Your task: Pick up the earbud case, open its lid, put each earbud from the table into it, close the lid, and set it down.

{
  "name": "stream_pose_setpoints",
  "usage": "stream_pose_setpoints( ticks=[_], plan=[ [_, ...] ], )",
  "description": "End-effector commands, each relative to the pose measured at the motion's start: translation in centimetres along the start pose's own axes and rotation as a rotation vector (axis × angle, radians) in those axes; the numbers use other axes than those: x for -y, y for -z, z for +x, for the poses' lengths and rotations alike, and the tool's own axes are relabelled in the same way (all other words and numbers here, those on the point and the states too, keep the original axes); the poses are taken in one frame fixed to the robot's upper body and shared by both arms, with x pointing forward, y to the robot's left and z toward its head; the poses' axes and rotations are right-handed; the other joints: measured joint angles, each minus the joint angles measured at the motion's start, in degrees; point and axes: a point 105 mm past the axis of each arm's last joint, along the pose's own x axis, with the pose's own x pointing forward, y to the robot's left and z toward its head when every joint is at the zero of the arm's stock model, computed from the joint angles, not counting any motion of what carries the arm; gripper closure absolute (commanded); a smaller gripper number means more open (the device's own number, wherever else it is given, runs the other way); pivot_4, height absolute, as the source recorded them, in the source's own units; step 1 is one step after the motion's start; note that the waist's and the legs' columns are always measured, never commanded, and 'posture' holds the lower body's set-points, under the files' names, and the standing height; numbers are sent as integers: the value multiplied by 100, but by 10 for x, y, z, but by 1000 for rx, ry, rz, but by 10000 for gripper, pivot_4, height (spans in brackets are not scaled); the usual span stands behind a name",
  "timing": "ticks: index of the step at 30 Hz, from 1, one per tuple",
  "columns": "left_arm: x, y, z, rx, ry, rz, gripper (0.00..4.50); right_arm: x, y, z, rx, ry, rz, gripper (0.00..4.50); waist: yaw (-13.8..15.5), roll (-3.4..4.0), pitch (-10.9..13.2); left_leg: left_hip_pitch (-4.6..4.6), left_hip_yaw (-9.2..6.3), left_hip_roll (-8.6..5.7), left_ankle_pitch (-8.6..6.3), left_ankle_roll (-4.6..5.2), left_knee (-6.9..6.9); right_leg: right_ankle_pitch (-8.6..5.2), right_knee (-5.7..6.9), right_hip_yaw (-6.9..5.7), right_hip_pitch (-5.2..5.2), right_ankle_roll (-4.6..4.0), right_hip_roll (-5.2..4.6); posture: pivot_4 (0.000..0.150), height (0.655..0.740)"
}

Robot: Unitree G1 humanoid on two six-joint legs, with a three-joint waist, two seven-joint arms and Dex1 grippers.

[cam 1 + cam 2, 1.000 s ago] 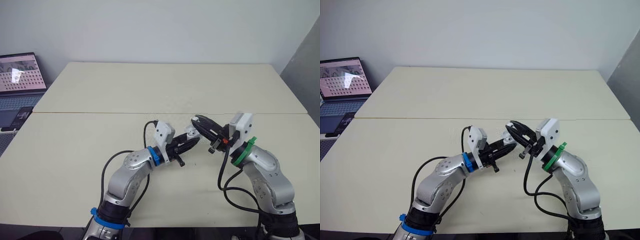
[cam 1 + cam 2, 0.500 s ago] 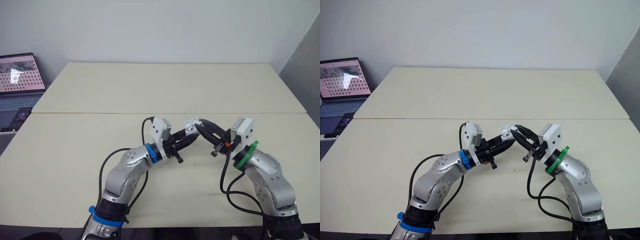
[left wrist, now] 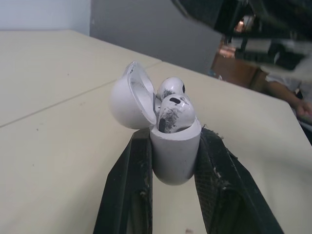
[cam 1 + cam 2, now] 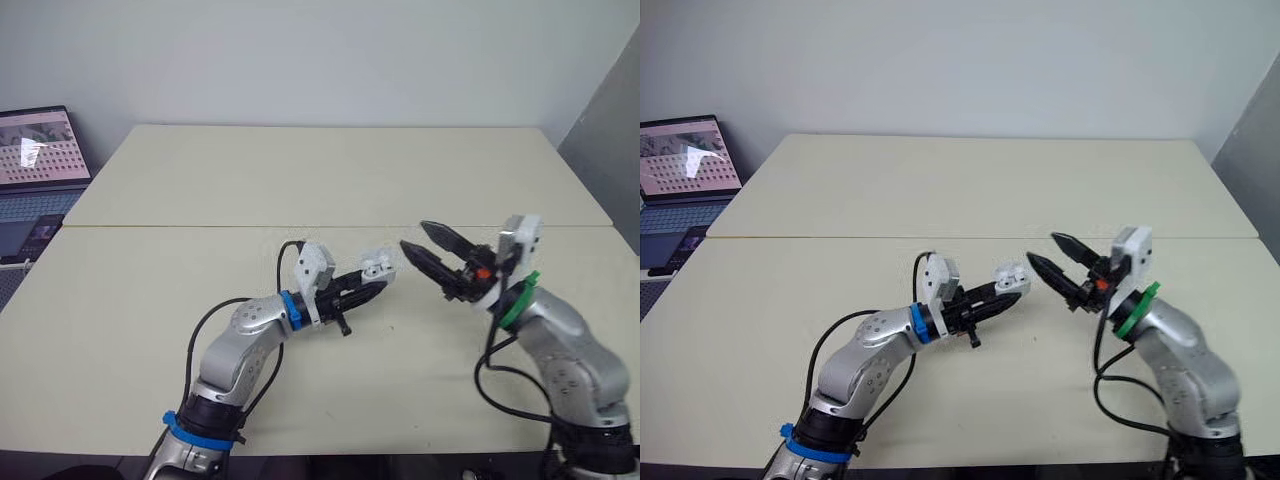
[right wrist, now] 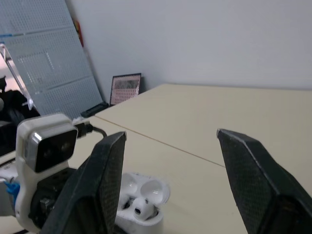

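While the lid stands open: closing it is judged to be the step in hand, since both earbuds are seen seated in the earbud case.
Earbud case: held clear above the desk, its base pinched between the fingers of the left end effector.
Lid: swung back on its hinge, beside the case mouth.
Right end effector: fingers spread wide and empty, near the case on its right side, not touching it.
Method: one right finger should be brought behind the lid, and the lid pressed over toward the case body until it shuts.
Left grip: should be kept firm on the case base throughout.
Caution: a push applied off the hinge line could twist the case out of the pinch, so the pressure should be applied squarely and slowly.
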Motion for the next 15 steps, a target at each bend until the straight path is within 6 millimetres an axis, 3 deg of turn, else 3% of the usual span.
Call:
stream_pose_setpoints(
  ticks=[1,7,15],
  plan=[
    [22,-7,-6,36,207,22,37195,11,-4,-6,-81,-2,39,23355,-18,0,0,0,-2,0,0,0,-1,0,0,-2,0,0,0,1500,7400],
    [31,-7,-15,4,368,-25,37195,8,20,-17,-343,-104,64,44407,-28,0,0,-1,1,1,-1,2,-2,0,-2,-1,1,0,3,1500,7400],
    [29,-4,-15,-37,417,-37,37195,-23,40,-19,-486,-303,54,44780,-37,-1,1,-2,-4,3,-1,3,-1,0,-2,-5,1,0,3,1500,7400]
  ],
)
